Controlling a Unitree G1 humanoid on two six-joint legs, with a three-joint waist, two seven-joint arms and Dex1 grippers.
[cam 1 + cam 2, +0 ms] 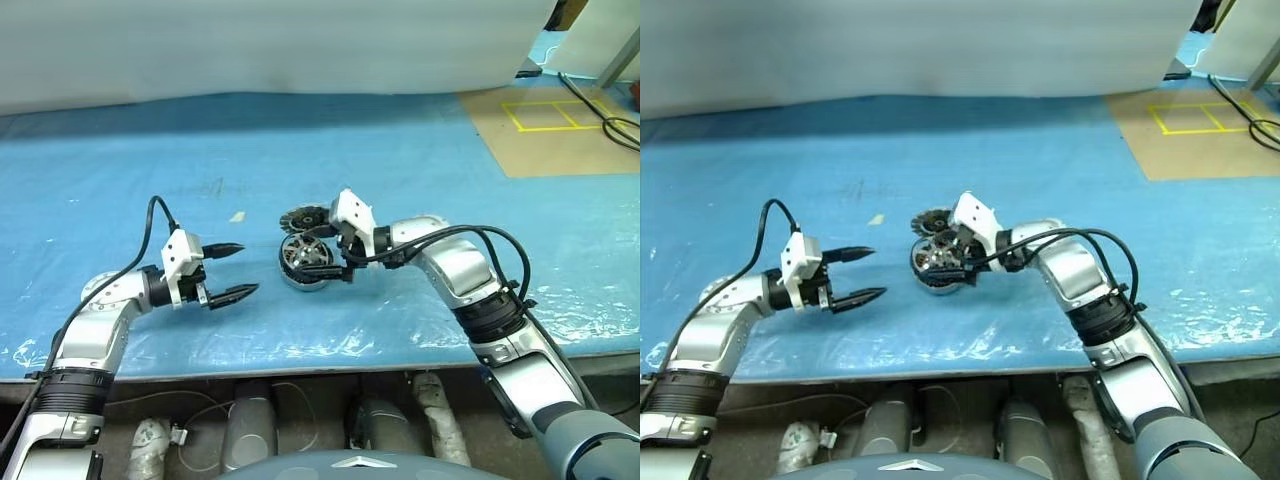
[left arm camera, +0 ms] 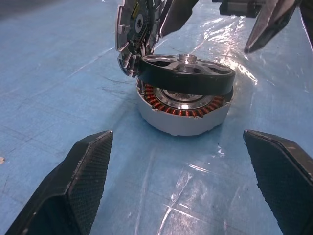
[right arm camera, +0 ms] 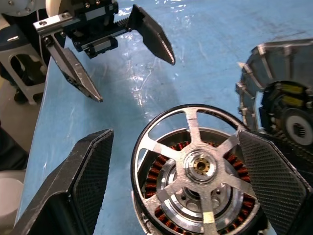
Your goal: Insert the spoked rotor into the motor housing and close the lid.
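now both grippers open, left gripper (image 1: 232,270) apart, right gripper (image 1: 322,252) straddling spoked rotor (image 3: 195,166) atop motor housing (image 2: 182,117)

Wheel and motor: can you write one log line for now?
wheel: tilted on housing | lid: open | left gripper: open, apart | right gripper: open around wheel

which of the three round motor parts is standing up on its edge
The finned lid, propped upright behind the motor housing. The housing lies flat on the table, and the spoked rotor rests tilted on top of it.
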